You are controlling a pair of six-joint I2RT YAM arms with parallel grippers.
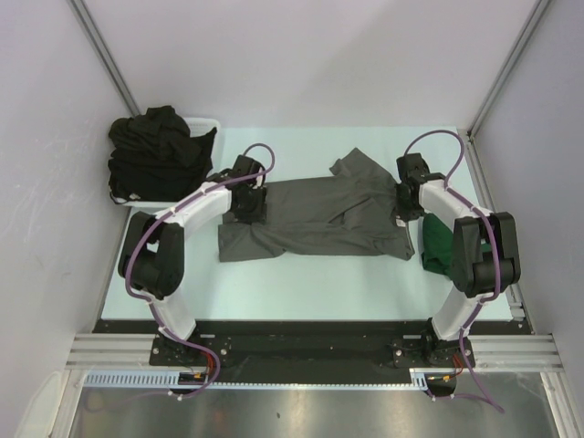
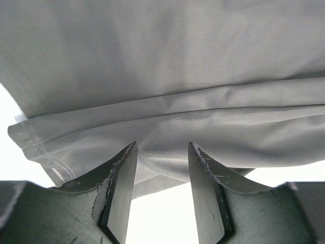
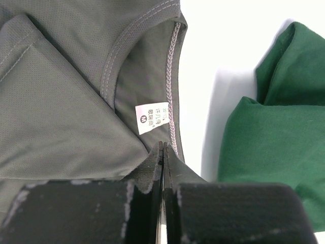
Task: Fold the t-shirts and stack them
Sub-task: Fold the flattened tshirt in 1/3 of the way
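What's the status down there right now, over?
Left gripper open at hem of grey t-shirt. Right gripper shut at its collar. Green t-shirt alongside, apart, not in the way.

**Top view.** Even, diffuse light from overhead is filling the enclosure. The pale table point(image 1: 301, 283) is reading bright without burning out, and the arms are casting only faint, soft-edged shadows on it. The black t-shirts point(image 1: 155, 151) are sinking into one dark mass with little fold detail. The steel strip point(image 1: 301, 411) at the near edge is giving off a dull sheen.

**Left wrist view.** The table is blowing out to pure white. The grey t-shirt point(image 2: 162, 76) is looking washed-out, with its weave sharp near the left fingers point(image 2: 119, 193).

**Right wrist view.** The table is overexposing again. The green t-shirt point(image 3: 264, 147) is throwing a soft grey shadow leftward. The neck label point(image 3: 151, 118) is rendering sharp, and the right fingers point(image 3: 101, 213) are blurring.
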